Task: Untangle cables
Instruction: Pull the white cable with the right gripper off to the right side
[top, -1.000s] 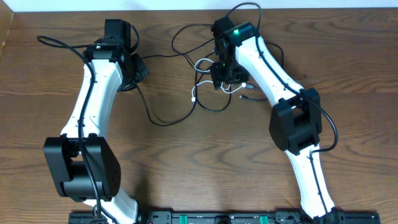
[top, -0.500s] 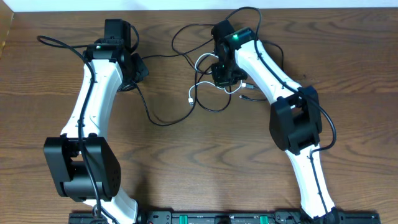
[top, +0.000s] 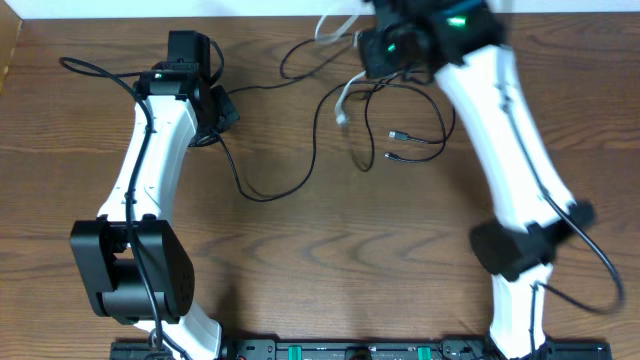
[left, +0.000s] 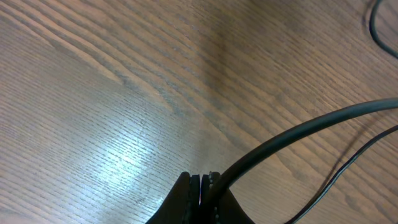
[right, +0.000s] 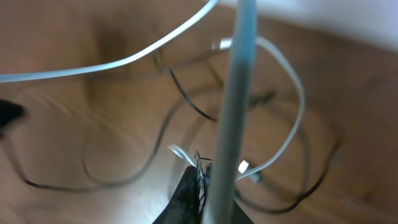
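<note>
— Left gripper (left: 200, 185), contents?
— I am pinching my fingers fully together on one black cable (left: 298, 134), upper left of the overhead frame. It is trailing across the table (top: 330, 260) toward centre.
— Right gripper (right: 199, 167)?
— I am clamping tight on the white cable (right: 239, 93) at top centre, one end dangling. The far part of the black cable (top: 415, 138) is lying just below, plugs showing.

A brown wood-grain desk (left: 93, 93) fills the view, with a pale sheen at lower left. At the bottom edge, the black two-finger hand (left: 200, 183) is pinched tight on a smooth black cable (left: 311, 127) that curves off to the right edge. A thinner black cord (left: 348, 168) lies below it, and another dark cord loop (left: 376, 25) crosses the top right corner.
</note>
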